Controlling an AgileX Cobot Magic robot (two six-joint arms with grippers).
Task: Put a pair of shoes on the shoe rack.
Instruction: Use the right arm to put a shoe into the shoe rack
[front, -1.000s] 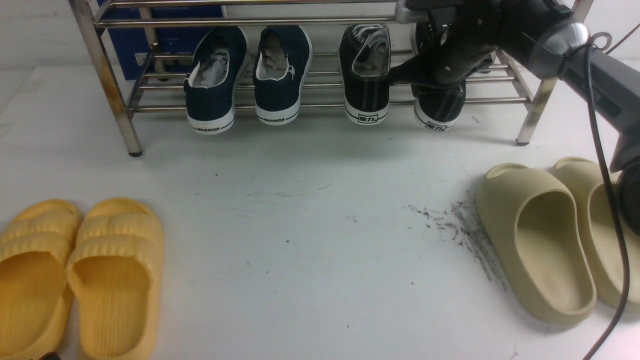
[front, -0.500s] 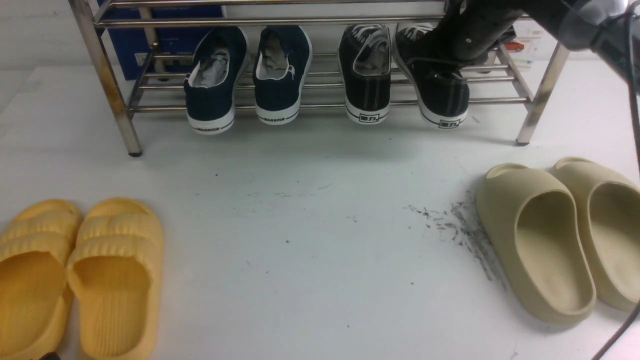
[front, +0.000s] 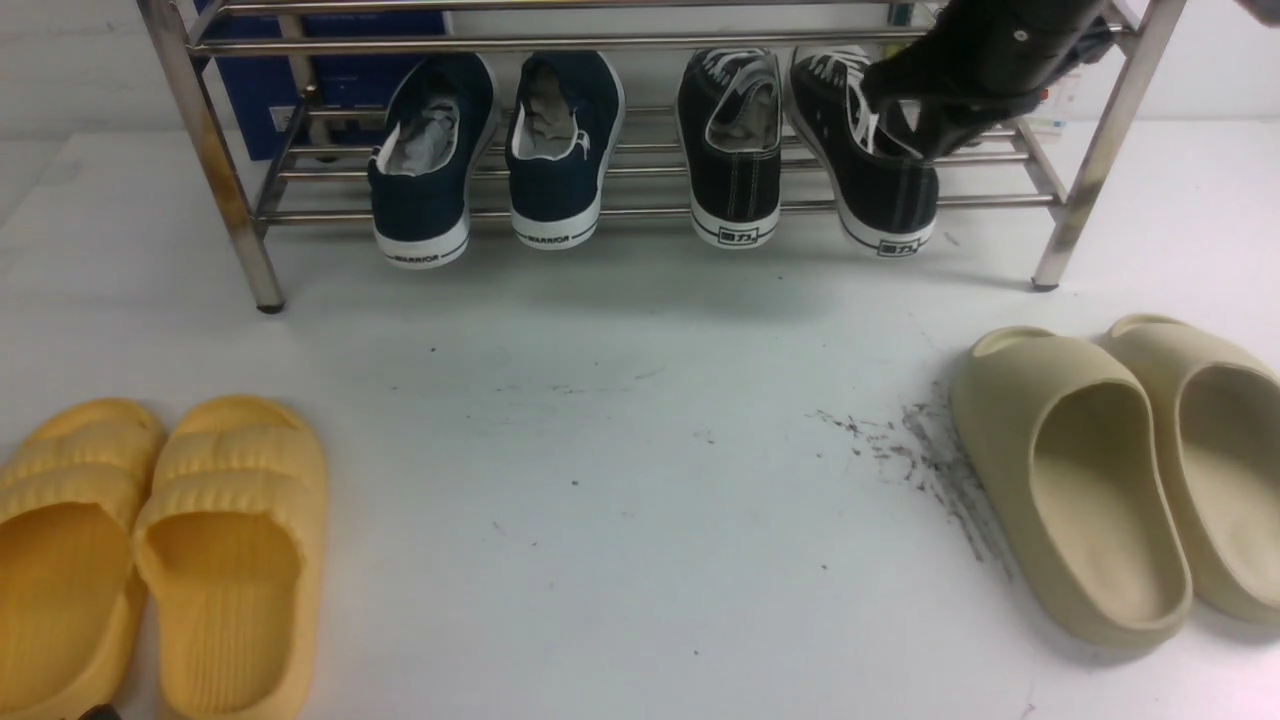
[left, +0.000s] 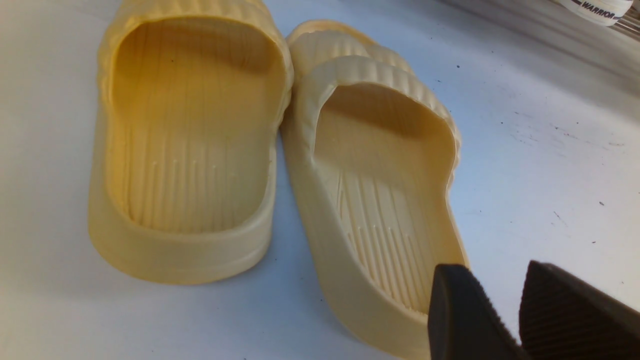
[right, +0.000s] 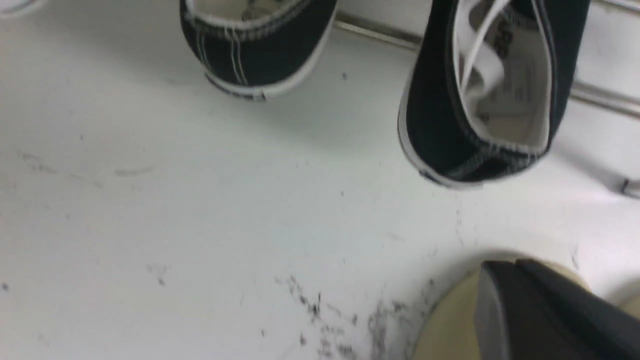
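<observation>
White table; only wrist views show left gripper (left: 492, 312) parted, right gripper (right: 520, 305) closed, empty.

Even, fairly bright overhead light is seen. Soft shadows are cast on the white table (front: 620, 420) beneath the shoe rack (front: 250, 215) and beside the beige slides (front: 1075, 480). Glints are noted on the rack bars. The right wrist view is motion-blurred throughout; the left wrist view is sharp, slightly soft at its far edge.
</observation>
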